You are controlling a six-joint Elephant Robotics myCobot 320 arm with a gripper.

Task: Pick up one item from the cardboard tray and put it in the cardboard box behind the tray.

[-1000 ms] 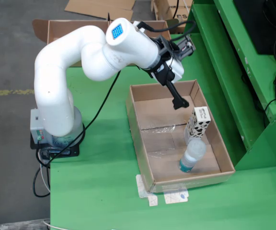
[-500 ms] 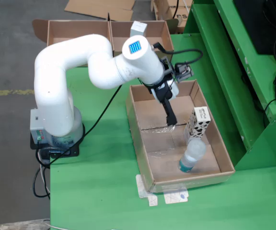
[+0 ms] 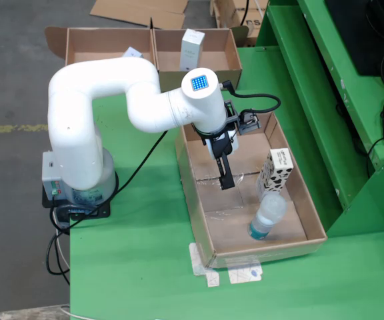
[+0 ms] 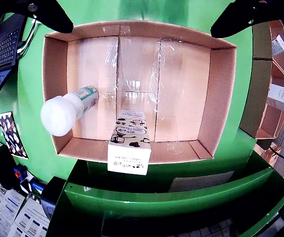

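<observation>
An open cardboard tray (image 3: 202,200) lies on the green table. In it a clear plastic bottle (image 3: 269,217) with a white cap stands near the front, and a white carton with black cow patches (image 3: 275,170) stands by the right wall. My gripper (image 3: 225,175) hangs over the middle of the tray, pointing down. In the wrist view its black fingers (image 4: 48,15) stand wide apart at the top corners, open and empty (image 4: 142,29). The same view shows the bottle (image 4: 68,108) at the left and the carton (image 4: 129,143) against the near wall of the tray (image 4: 221,98).
A two-compartment cardboard box (image 3: 153,67) stands behind the tray, with a tall white box (image 3: 192,48) in its right half and a small white item (image 3: 133,52) in its left. The arm's base (image 3: 79,180) stands left of the tray. A raised green ledge (image 3: 325,113) runs along the right.
</observation>
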